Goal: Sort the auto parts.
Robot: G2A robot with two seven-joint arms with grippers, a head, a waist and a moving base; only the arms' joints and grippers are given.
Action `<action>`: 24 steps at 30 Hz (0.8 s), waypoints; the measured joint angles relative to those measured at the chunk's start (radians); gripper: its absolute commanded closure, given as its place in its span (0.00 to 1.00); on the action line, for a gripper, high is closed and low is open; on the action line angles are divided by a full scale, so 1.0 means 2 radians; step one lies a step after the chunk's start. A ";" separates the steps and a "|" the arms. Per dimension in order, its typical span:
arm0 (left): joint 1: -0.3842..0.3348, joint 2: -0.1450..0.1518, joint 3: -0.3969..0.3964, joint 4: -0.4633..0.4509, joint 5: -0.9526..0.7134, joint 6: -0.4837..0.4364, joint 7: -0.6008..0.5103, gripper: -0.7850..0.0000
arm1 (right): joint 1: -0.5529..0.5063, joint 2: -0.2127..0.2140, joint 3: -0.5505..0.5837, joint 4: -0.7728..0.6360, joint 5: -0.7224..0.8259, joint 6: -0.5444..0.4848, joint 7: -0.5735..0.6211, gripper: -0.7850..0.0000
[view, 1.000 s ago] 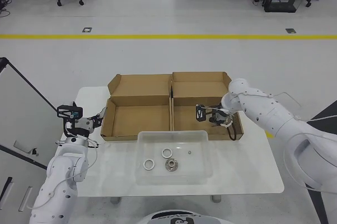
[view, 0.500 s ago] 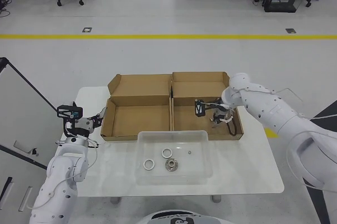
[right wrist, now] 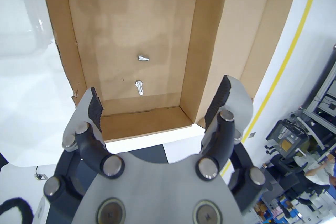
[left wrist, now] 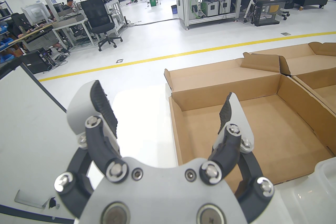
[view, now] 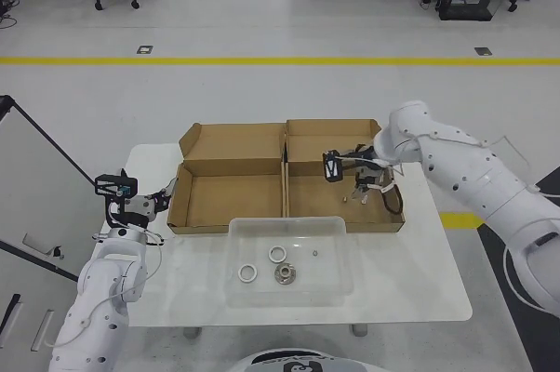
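Observation:
Two open cardboard boxes stand side by side, the left box bare inside. On the floor of the right box lie two small silver bolts; one bolt shows from above. My right gripper hangs open and empty above that box, its place in the top view being. A clear plastic tray holds two white rings, a metal gear-like part and a small bolt. My left gripper stands open and empty beside the left box, at the table's left edge.
The white table has bare room to the right of the tray and boxes. A grey panel leans beyond the table's left side. The box flaps stand open at the far side.
My right arm has lifted and drawn back toward the far side over the right box, and a bolt now shows on the box floor below it. The left arm has kept still.

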 measured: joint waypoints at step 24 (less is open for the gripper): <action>0.000 0.000 0.000 0.000 0.000 0.000 0.000 0.00 | 0.058 0.075 -0.078 -0.247 0.188 0.086 0.086 0.00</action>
